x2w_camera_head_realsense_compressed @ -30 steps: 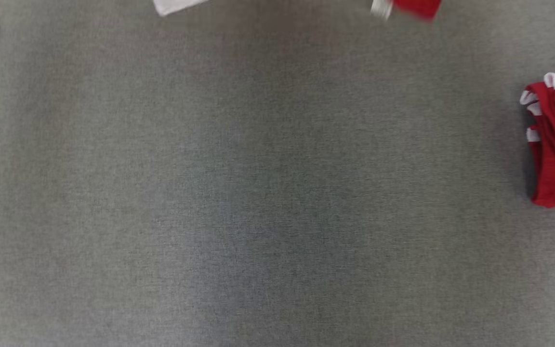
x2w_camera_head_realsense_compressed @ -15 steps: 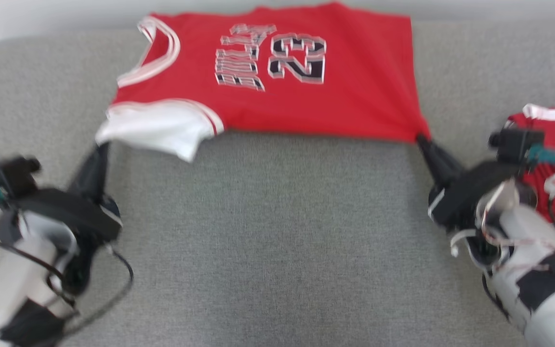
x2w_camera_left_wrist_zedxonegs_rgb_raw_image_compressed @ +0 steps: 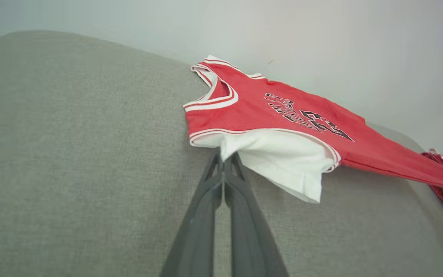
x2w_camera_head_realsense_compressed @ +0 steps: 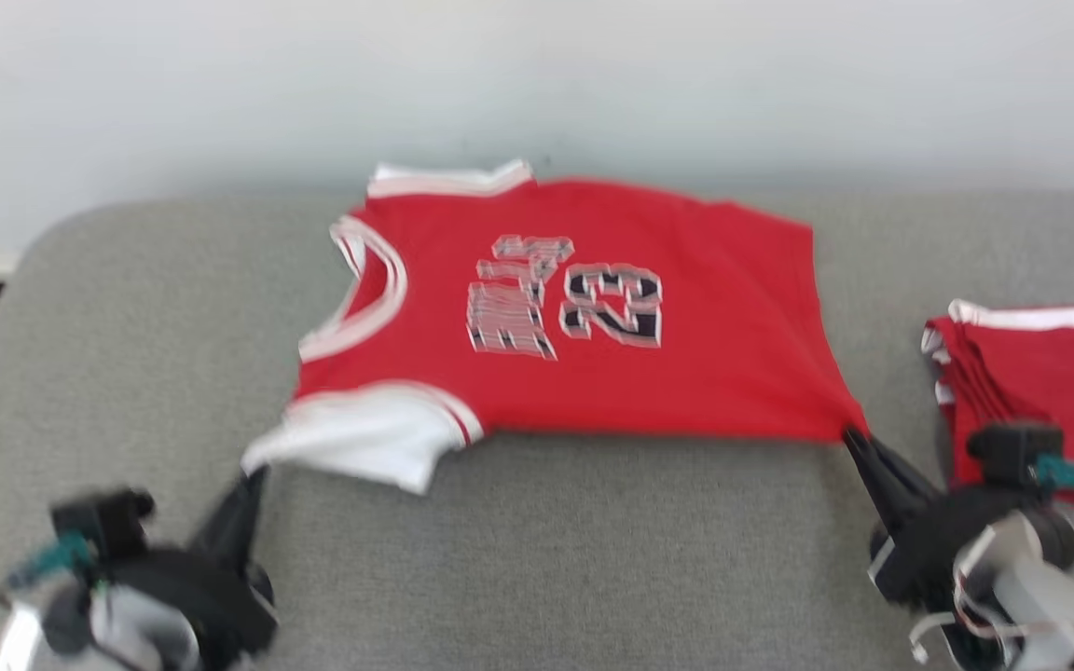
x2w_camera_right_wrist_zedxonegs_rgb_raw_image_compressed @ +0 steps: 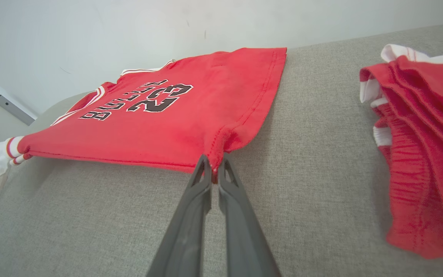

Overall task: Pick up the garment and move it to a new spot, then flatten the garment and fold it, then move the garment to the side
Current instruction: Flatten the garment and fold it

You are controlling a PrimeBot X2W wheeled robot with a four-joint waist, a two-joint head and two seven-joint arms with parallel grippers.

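The garment (x2w_camera_head_realsense_compressed: 593, 326) is a red jersey with white trim and the number 23, spread at the back of the grey cushioned surface (x2w_camera_head_realsense_compressed: 546, 559). A white sleeve hangs at its near left corner. My left gripper (x2w_camera_head_realsense_compressed: 253, 475) is shut on that white sleeve, as the left wrist view shows (x2w_camera_left_wrist_zedxonegs_rgb_raw_image_compressed: 224, 158) where the garment (x2w_camera_left_wrist_zedxonegs_rgb_raw_image_compressed: 283, 119) stretches away to the right. My right gripper (x2w_camera_head_realsense_compressed: 849, 435) is shut on the red hem corner at the near right; in the right wrist view (x2w_camera_right_wrist_zedxonegs_rgb_raw_image_compressed: 214, 163) the fingers pinch the bunched hem of the garment (x2w_camera_right_wrist_zedxonegs_rgb_raw_image_compressed: 175, 115).
A stack of folded red garments (x2w_camera_head_realsense_compressed: 1031, 382) with white trim lies at the right, close beside my right arm, and shows again at the right of the right wrist view (x2w_camera_right_wrist_zedxonegs_rgb_raw_image_compressed: 425, 154). A pale wall (x2w_camera_head_realsense_compressed: 537, 84) rises behind the surface's far edge.
The head camera has tilted up, so the whole picture shifted down. Both grippers still hold the garment's near corners; one second ago only bare grey surface and garment edges showed.
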